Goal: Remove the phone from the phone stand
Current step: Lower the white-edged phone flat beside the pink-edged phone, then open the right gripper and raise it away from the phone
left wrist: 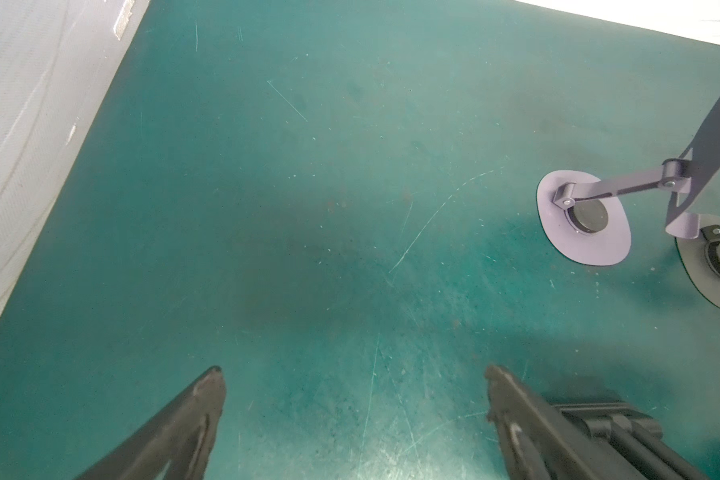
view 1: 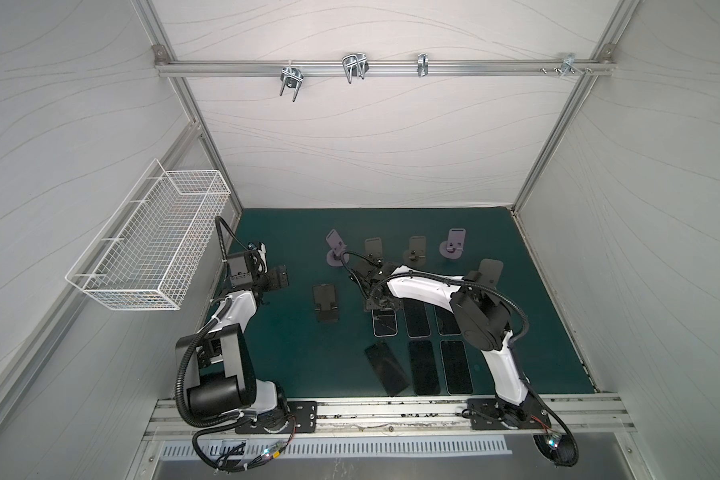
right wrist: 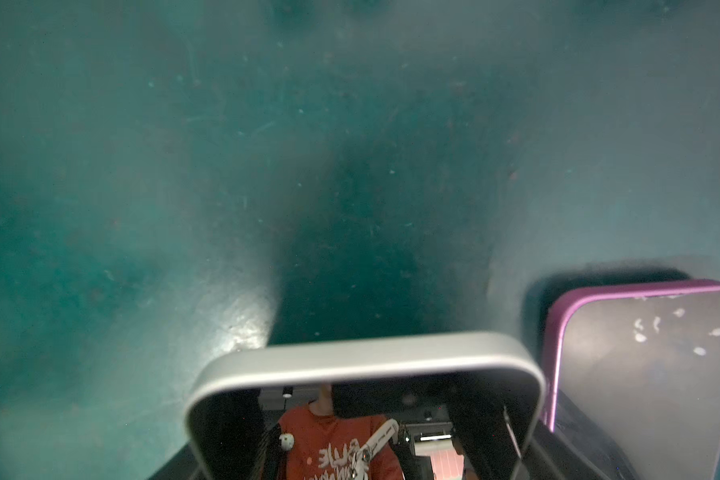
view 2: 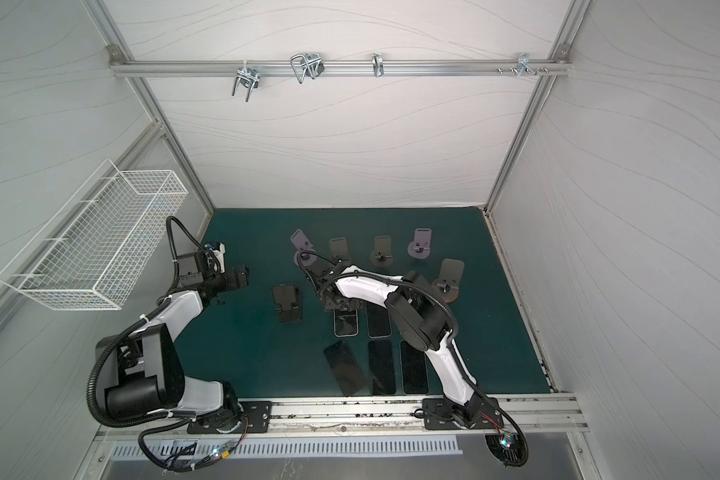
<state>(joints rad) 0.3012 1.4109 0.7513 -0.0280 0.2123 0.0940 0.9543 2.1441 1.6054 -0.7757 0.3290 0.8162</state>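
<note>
Closest to the right wrist camera, a silver-framed phone [right wrist: 362, 359] is raised off the green mat [right wrist: 142, 166], its end sitting between the jaws of the right gripper [view 1: 381, 306]; whether they are pressing on it, I cannot tell. A purple-framed phone [right wrist: 641, 374] is lying just beside this gripper. The right arm [view 1: 425, 291] is reaching forward across the middle, its wrist bending down. Just beyond the gripper a black phone stand [view 1: 373, 246] is standing. The left arm [view 1: 233, 307] is sitting folded, its left gripper [left wrist: 354, 374] hovering over the mat, jaws spread wide, holding nothing.
</note>
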